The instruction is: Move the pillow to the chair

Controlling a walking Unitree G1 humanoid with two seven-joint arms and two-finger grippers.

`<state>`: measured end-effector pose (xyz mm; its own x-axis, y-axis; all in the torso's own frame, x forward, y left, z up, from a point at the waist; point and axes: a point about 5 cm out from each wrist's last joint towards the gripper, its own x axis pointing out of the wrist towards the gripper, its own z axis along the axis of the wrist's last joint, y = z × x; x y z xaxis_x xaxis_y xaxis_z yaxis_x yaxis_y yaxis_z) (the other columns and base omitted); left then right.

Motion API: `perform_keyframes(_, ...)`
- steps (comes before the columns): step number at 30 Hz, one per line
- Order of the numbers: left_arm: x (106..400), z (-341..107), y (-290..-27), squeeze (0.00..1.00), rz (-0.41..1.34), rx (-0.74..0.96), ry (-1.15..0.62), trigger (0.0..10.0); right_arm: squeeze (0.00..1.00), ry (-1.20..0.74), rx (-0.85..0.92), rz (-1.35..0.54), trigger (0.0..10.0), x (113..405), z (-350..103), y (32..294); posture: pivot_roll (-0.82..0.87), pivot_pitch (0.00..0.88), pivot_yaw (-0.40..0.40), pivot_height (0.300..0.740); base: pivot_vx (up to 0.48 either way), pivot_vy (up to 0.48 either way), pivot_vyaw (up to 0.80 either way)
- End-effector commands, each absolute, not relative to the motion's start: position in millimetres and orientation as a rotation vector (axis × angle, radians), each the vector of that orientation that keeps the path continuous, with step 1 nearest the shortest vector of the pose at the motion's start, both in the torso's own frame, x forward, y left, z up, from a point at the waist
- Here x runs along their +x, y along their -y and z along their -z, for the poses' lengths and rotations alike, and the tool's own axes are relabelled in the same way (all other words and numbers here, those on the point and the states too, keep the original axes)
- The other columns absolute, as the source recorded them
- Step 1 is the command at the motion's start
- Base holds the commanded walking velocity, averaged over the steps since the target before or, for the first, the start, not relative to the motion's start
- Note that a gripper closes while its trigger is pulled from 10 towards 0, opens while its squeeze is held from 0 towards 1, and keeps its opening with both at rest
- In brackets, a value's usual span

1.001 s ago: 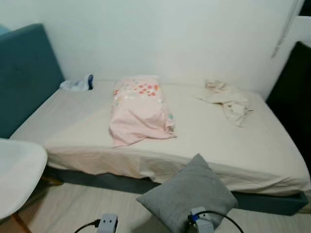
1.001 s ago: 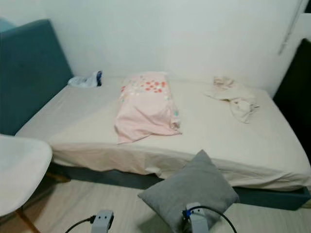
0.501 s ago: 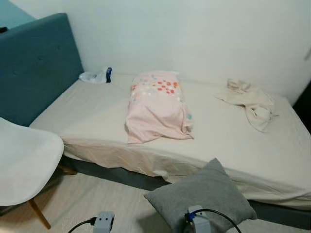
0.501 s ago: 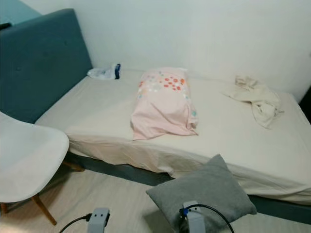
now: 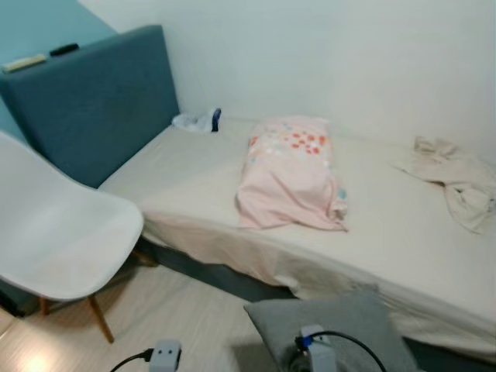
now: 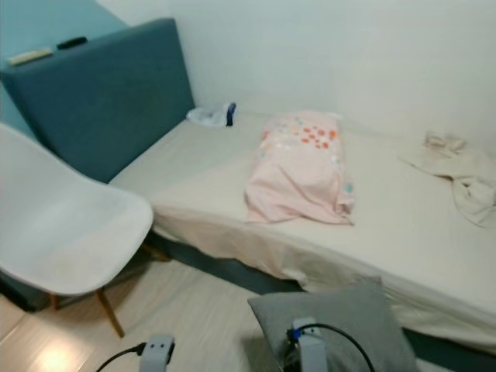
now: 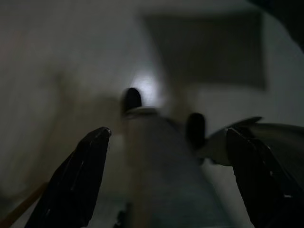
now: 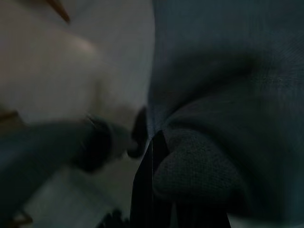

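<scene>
A grey square pillow (image 5: 341, 329) hangs low in front of me, just off the bed's near edge. My right gripper (image 8: 156, 190) is shut on a bunched fold of that pillow (image 8: 223, 95), and the right wrist (image 5: 318, 353) sits at the bottom of the eye view. The white shell chair (image 5: 54, 232) with wooden legs stands to my left on the floor, apart from the pillow. In the dark left wrist view my left gripper (image 7: 168, 130) is open with nothing between its fingers, and its wrist (image 5: 164, 356) is low beside the chair.
The bed (image 5: 201, 178) with a cream sheet runs across ahead, its teal headboard (image 5: 101, 101) behind the chair. On it lie a pink dotted pillow (image 5: 291, 174), a crumpled beige cloth (image 5: 457, 182) and a small white and blue item (image 5: 198, 120). Light wooden floor (image 5: 186, 318) lies between chair and bed.
The camera has swung left: the bed slid right and the white chair came further into view. The grey pillow stays in my right gripper, now lower in the picture.
</scene>
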<state>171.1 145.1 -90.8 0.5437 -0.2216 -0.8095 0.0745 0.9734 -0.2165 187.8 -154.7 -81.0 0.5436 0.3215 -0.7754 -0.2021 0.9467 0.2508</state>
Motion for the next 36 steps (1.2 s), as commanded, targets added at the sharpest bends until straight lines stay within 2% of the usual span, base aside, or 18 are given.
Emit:
perform_keyframes(1, 167.1, 92.7, -147.6, 0.00, 0.174, -0.153, -0.999, 10.0, 0.00, -0.917, 0.186, -0.345, 10.0, 191.4, 78.3, 146.8, 0.03, 0.000, 0.001, 0.740, 0.000, 0.000, 0.60)
perform_keyframes(8, 170.1, 91.3, -148.9, 0.00, 0.173, -0.153, -0.990, 10.0, 0.00, -0.860, 0.262, -0.384, 10.0, 206.1, 69.2, 138.3, 0.03, 0.000, 0.015, 0.740, 0.000, 0.000, 0.60)
perform_keyframes(21, 173.3, 89.8, -149.2, 0.00, 0.188, -0.138, -0.983, 10.0, 0.00, -0.899, 0.112, -0.263, 10.0, 203.0, 73.7, 156.5, 0.02, 0.000, 0.026, 0.740, 0.000, 0.000, 0.60)
perform_keyframes(36, 173.1, 90.1, -146.1, 0.00, 0.195, -0.095, -0.979, 10.0, 0.00, -0.961, 0.062, -0.270, 10.0, 188.0, 81.7, 161.8, 0.02, 0.000, 0.004, 0.740, 0.000, 0.000, 0.60)
